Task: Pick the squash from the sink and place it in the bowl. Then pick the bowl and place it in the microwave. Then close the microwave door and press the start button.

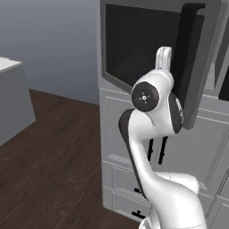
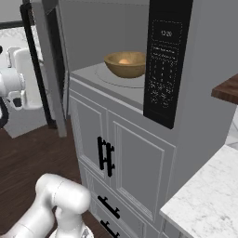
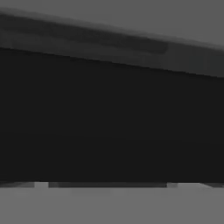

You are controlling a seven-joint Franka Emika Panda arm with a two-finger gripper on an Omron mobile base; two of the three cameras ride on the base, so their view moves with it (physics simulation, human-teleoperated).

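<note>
Door to close, bowl [image 2: 125,63] with squash [image 2: 124,61] inside microwave [image 2: 186,93].
Gripper released; push door [image 1: 147,49] flat, steadily toward 3 o'clock.

Squash [image 2: 124,61] lies in wooden bowl [image 2: 125,64] inside microwave [image 2: 111,81], microwave door [image 1: 134,44] open

Hand view: the dark, nearly black glass of the microwave door [image 3: 109,118] spans the picture, very close. A grey frame strip slants along its upper edge. Fingertips not discernible.
</note>
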